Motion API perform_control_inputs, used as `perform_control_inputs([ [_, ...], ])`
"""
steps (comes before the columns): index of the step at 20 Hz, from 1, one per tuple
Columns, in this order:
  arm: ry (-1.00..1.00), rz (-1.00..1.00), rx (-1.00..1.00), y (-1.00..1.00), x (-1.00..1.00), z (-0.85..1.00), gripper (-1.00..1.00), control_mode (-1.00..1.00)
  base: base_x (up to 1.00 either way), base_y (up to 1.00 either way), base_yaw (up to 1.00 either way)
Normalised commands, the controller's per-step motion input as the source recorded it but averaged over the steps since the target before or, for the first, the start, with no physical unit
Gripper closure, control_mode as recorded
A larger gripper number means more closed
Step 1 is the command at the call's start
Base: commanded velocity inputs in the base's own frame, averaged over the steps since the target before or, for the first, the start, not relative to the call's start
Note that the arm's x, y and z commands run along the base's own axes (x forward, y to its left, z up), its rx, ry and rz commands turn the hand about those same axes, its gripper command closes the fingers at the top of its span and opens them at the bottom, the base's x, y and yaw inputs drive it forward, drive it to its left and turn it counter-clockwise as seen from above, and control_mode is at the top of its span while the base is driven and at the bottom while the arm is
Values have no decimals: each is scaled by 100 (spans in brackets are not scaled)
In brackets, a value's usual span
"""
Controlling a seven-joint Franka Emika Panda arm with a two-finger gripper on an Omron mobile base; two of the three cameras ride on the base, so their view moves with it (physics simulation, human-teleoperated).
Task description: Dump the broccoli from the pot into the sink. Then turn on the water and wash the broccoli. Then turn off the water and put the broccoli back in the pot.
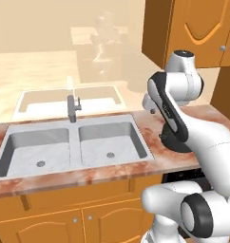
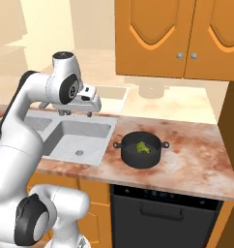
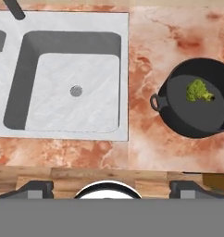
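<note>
Up over the mottled pink marble counter [image 2: 196, 145] hangs the white arm's end effector [image 2: 76, 114], above the front rim of the grey metal double-basin sink [image 2: 85, 140], well apart from everything below it. In the hand view its two dark fingertips [image 3: 35, 189] sit far apart at the bottom corners, so the jaws stand wide, gripping nothing.

The left base view gives both basins side by side with round drains and the upright grey faucet [image 1: 72, 108] at twelve o'clock between them; there the arm's own links cover most of the squat round black pot. The right base view offers what that one hides: the pot [image 2: 140, 149] standing upright on the counter, at three o'clock from the nearer basin, with the orange wooden wall cabinets [image 2: 179, 36] above.

Looking straight down, the hand view places the pot [image 3: 197, 104] at three o'clock of the basin, one small side handle pointing at nine o'clock toward the sink. Inside lies the small lumpy yellow-green broccoli floret [image 3: 197, 91] (off-centre, toward the pot's twelve o'clock), long axis running across the view, lumpy head toward nine, short stalk toward three. The basins look dry.
</note>
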Motion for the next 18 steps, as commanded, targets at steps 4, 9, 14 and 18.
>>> perform_control_inputs([
  [4,0,0,0,0,0,0,-100,100,52,-3,1],
  [9,0,0,0,0,0,0,-100,100,31,10,0],
  [14,0,0,0,0,0,0,-100,100,63,32,0],
  [18,0,0,0,0,0,0,-100,100,96,58,-1],
])
